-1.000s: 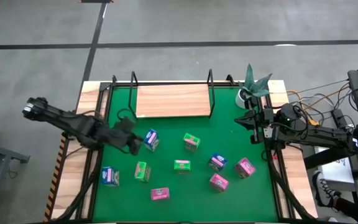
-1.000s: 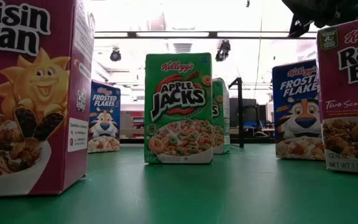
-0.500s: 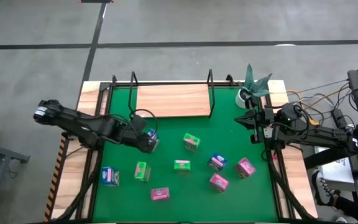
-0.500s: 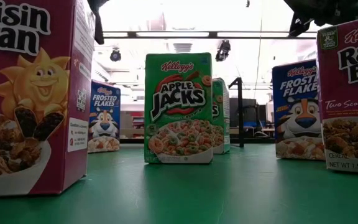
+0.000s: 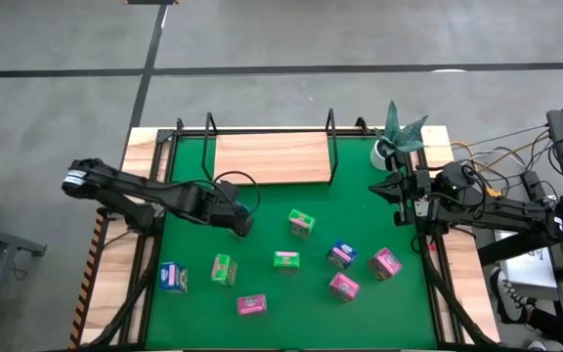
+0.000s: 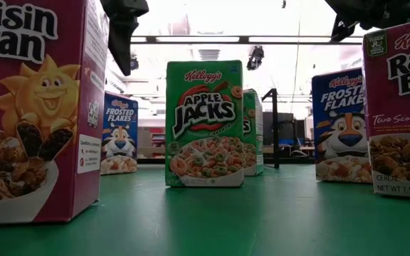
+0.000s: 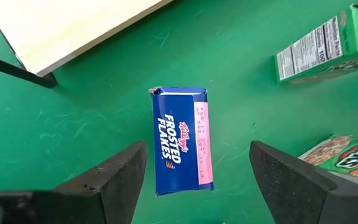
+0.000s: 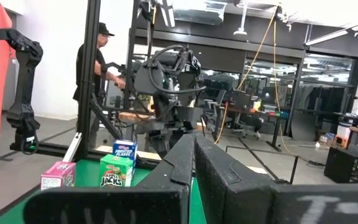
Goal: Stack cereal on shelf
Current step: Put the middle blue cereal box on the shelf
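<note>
A blue cereal box (image 7: 179, 140) stands on the green mat, a little nearer than the shelf, a light-wood board (image 5: 272, 158) in black rod uprights. My left gripper (image 7: 197, 149) hangs open over this box, one finger on either side, touching nothing. In the high view the gripper (image 5: 242, 220) hides the box; in the low view its finger (image 6: 123, 35) hangs just above the box (image 6: 119, 135). Several other green, blue and pink boxes stand on the mat. My right gripper (image 5: 399, 186) waits shut at the mat's right edge, holding nothing.
Green boxes (image 5: 301, 223) (image 5: 285, 260) (image 5: 224, 269), blue boxes (image 5: 173, 277) (image 5: 340, 254) and pink boxes (image 5: 386, 262) (image 5: 344, 286) (image 5: 251, 305) dot the mat's near half. A potted plant (image 5: 396, 132) stands at the far right corner. A person (image 8: 95, 62) stands beyond the table.
My left gripper has gone toward the table's right edge, over the blue box near the shelf, which it now hides in the high view. It has also come down: in the low view its finger now reaches lower into the picture.
</note>
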Action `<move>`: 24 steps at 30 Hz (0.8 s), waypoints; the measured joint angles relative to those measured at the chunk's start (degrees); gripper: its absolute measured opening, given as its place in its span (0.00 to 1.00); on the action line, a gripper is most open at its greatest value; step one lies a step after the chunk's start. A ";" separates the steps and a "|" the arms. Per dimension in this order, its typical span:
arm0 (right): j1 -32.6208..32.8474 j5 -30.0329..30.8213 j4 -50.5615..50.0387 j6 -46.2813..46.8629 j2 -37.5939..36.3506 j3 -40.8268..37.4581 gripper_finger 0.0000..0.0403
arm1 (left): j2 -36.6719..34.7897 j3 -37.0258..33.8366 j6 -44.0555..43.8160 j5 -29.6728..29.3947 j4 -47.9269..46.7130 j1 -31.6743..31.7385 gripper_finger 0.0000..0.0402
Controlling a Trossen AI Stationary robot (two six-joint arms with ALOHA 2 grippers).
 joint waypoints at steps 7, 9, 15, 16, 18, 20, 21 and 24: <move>0.00 0.00 -0.04 0.28 0.00 0.02 0.02 | 3.06 0.00 0.95 -0.06 0.15 0.18 0.67; 0.00 0.00 -0.07 0.28 0.00 0.02 0.02 | 3.79 0.00 1.19 -0.14 0.23 0.38 0.67; 0.00 -0.02 -0.07 0.28 -0.01 0.02 0.02 | 5.12 -0.02 2.38 -1.69 0.33 1.12 0.67; 0.00 -0.02 -0.07 0.29 -0.02 0.02 0.02 | 5.32 -0.02 2.54 -1.70 0.31 1.22 0.67; 0.00 -0.02 -0.07 0.30 -0.01 0.02 0.02 | 5.72 -0.02 2.98 -1.73 0.31 1.35 0.67; 0.00 -0.02 -0.07 0.31 -0.01 0.02 0.02 | 6.26 -0.02 3.30 -1.77 0.28 1.41 0.67; 0.00 -0.02 -0.07 0.31 0.00 0.02 0.02 | 6.54 -0.04 3.51 -1.75 0.28 1.47 0.66; 0.00 -0.03 -0.12 0.31 0.00 0.02 0.02 | 7.24 -0.04 3.87 -1.77 0.27 1.51 0.63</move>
